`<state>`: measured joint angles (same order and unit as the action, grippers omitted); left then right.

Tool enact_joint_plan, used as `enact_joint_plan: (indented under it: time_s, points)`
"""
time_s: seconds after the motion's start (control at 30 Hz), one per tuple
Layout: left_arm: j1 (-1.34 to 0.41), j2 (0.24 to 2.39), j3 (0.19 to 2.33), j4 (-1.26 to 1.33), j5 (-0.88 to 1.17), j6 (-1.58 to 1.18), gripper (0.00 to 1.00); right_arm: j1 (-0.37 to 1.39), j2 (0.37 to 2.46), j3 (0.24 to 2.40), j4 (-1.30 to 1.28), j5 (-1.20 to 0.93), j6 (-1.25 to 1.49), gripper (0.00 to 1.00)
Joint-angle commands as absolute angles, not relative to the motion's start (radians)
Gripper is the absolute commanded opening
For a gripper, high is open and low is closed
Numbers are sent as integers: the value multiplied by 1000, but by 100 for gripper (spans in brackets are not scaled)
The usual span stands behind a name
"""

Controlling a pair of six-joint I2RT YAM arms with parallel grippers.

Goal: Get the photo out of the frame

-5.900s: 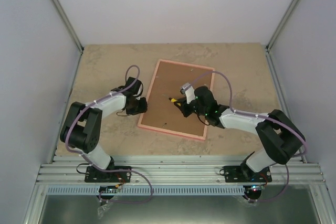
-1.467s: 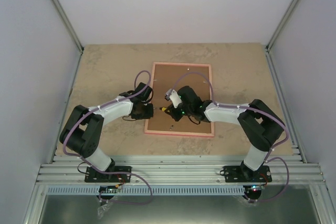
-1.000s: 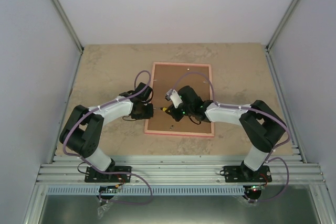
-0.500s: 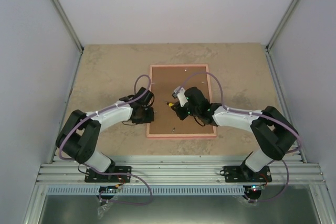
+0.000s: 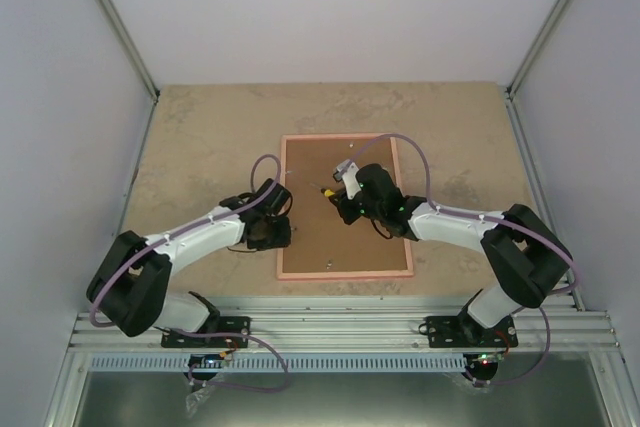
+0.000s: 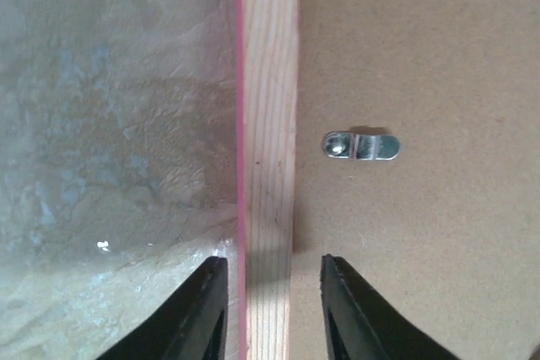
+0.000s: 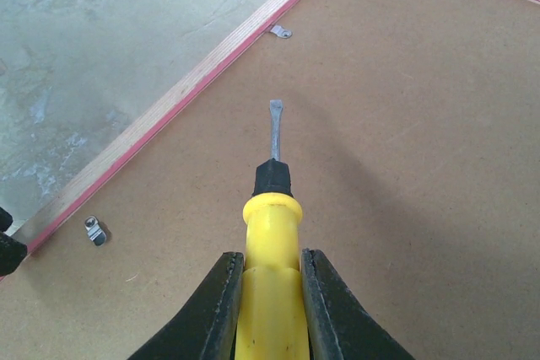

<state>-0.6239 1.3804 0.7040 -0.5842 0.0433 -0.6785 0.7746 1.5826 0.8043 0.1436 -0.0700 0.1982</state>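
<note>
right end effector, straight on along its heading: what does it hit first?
The right end effector holds a screwdriver; its blade leads. Probably the brown backing board first, if the tip angles down; height is unclear. Skimming flat, it reaches the metal clip on the frame rail.

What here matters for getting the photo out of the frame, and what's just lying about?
In the job: pink wooden picture frame, face down; brown fibreboard backing; silver metal turn clip; yellow-handled flat screwdriver in the right pincer.
Just there: beige stone-look tabletop; grey enclosure walls.
</note>
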Motion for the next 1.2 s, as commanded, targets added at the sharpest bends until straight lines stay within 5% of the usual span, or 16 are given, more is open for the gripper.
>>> enact_joint_plan:
  time_s: [0.0,0.17,0.67,1.17]
  points:
    - [-629,1365,761,-620,9,-683,36,770,1559,785,179,-56,207,0]
    - [-622,1413,864,-631,-63,-658,47,769,1553,779,184,-51,208,0]
    - [-433,1737,1098,-555,-23,-513,53,758,1560,776,189,-54,210,0]
    - [-419,1825,1153,-565,36,-466,17,756,1564,786,186,-67,211,1]
